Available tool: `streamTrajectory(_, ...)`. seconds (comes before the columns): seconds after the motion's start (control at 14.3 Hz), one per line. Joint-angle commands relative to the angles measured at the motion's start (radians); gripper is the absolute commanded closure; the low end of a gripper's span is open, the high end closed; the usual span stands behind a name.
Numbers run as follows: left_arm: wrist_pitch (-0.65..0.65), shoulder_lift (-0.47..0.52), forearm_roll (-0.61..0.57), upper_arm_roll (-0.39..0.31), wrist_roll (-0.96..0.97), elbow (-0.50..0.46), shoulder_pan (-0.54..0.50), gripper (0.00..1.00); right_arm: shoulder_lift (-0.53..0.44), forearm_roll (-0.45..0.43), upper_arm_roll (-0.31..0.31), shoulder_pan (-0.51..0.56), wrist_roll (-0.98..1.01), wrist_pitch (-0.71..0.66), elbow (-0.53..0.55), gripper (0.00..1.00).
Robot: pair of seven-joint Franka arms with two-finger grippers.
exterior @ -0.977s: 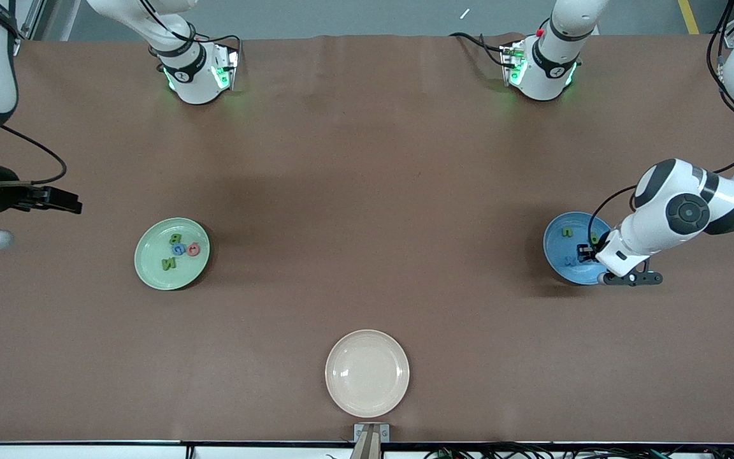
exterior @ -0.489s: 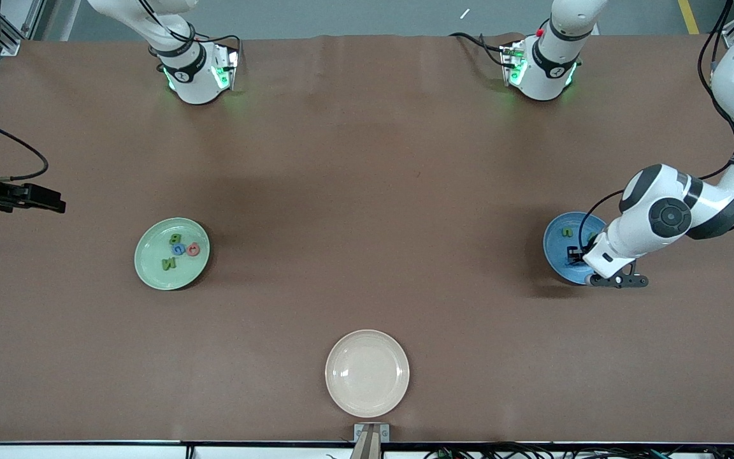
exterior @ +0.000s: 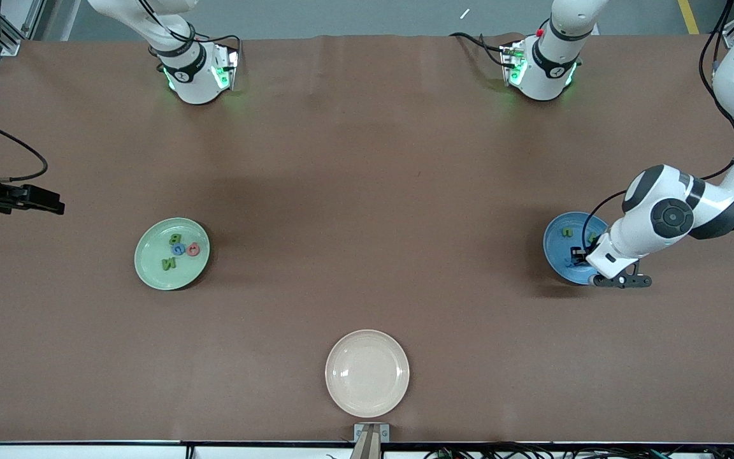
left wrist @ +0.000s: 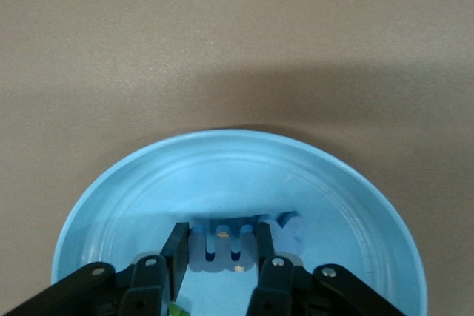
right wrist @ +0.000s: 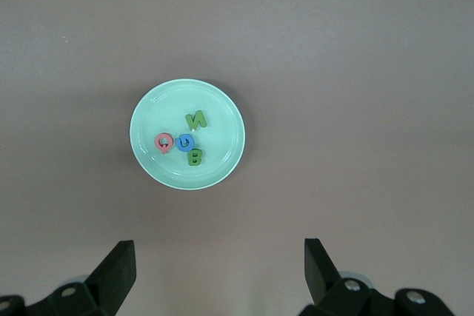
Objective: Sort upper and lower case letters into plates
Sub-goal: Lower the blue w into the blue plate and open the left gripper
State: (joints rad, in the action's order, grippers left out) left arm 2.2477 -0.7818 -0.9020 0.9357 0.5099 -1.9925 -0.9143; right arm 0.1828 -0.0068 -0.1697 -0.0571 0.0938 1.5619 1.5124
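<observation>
The blue plate point(exterior: 561, 252) sits near the left arm's end of the table point(exterior: 367, 191). The left claw point(left wrist: 220, 257) is down inside it, its fingers point(left wrist: 176, 253) closed on a blue letter point(left wrist: 222, 246) that stands on the plate floor; a second blue letter point(left wrist: 285, 229) lies touching it. Two green letters point(exterior: 568, 233) lie in the same plate, partly hidden by the arm.

The mint green plate point(exterior: 150, 268) lies toward the right arm's end, well apart from the blue one. It carries a green N point(right wrist: 196, 119), a green B point(right wrist: 195, 156), a blue letter point(right wrist: 183, 142) and a pink letter point(right wrist: 164, 140), clustered near its centre and clear of the rim.

The right claw point(right wrist: 220, 271) hangs high over bare table at that end, jaws wide apart and holding nothing; this arm waits.

A cream plate point(exterior: 367, 373) sits empty close to the table edge nearest the front camera. Broad open brown surface separates all three plates.
</observation>
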Motion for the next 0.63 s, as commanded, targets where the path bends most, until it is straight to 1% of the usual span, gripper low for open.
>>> streamTrajectory(0.0, 0.012, 0.010, -0.020, -0.006, -0.004, -0.003, -0.003, 0.60, 0.001, -0.009, 0.010, 0.013, 0.001, 0.001, -0.009, 0.00)
streamTrajectory(0.07, 0.010, 0.015, -0.020, -0.006, -0.008, -0.003, -0.006, 0.43, 0.001, -0.009, 0.012, 0.014, 0.001, 0.001, -0.011, 0.00)
streamTrajectory(0.14, 0.004, 0.018, -0.018, -0.005, -0.005, 0.000, -0.008, 0.19, 0.001, -0.009, 0.010, 0.014, 0.001, 0.000, -0.015, 0.00)
streamTrajectory(0.21, 0.003, 0.024, -0.018, -0.005, 0.007, 0.000, -0.008, 0.00, 0.001, -0.010, 0.010, 0.014, 0.001, 0.000, -0.017, 0.00)
streamTrajectory(0.35, 0.000, 0.048, -0.003, 0.002, 0.007, 0.001, -0.008, 0.00, 0.001, -0.009, 0.012, 0.019, 0.007, 0.000, -0.030, 0.00)
streamTrajectory(0.49, -0.042, 0.055, -0.003, 0.029, 0.007, 0.011, -0.009, 0.00, 0.026, -0.013, 0.012, 0.014, 0.004, -0.011, -0.105, 0.00)
streamTrajectory(0.56, -0.069, 0.056, -0.003, 0.049, 0.009, 0.021, -0.011, 0.00, 0.026, -0.013, 0.013, 0.014, 0.006, -0.013, -0.113, 0.00)
